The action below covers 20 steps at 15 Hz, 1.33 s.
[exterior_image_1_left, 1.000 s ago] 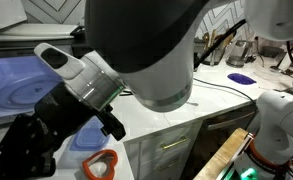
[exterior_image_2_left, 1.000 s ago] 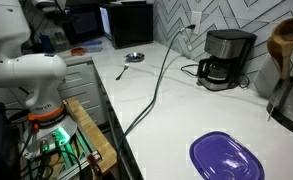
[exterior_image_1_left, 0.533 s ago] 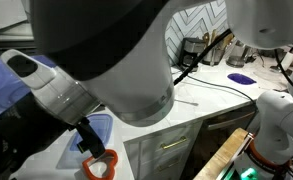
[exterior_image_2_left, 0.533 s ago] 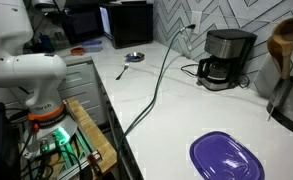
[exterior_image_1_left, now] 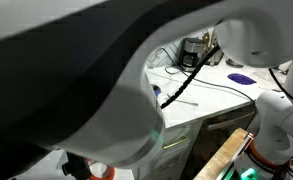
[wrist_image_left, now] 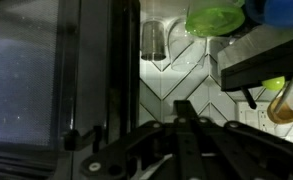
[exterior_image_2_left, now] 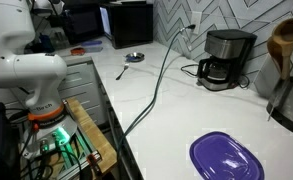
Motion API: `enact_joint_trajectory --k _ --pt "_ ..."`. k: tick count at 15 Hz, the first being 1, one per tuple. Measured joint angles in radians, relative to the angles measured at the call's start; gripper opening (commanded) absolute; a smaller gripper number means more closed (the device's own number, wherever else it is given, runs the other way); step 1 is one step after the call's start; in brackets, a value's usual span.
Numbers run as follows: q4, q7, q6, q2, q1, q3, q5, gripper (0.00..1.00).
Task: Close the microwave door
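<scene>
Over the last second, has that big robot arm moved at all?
Yes. In an exterior view the robot arm has swung nearer the camera and shifted leftward away from the purple lid on the counter. The lid stays put.

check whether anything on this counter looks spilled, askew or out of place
Nothing looks spilled or broken. The one oddity is a dark cable trailing from the tiled wall diagonally across the white counter toward its front edge, where it could snag. The purple lid lies flat near the corner.

A grey herringbone-tiled wall (exterior_image_2_left: 231, 12) rises behind the long white countertop (exterior_image_2_left: 171, 115); white cabinet drawers (exterior_image_1_left: 186, 140) sit below it.
</scene>
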Motion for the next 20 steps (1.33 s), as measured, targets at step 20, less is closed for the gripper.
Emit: enact_joint_trajectory --k 20 --pt "0.043 0.376 0.46 0.098 0.082 -0.001 -0.211 0.0"
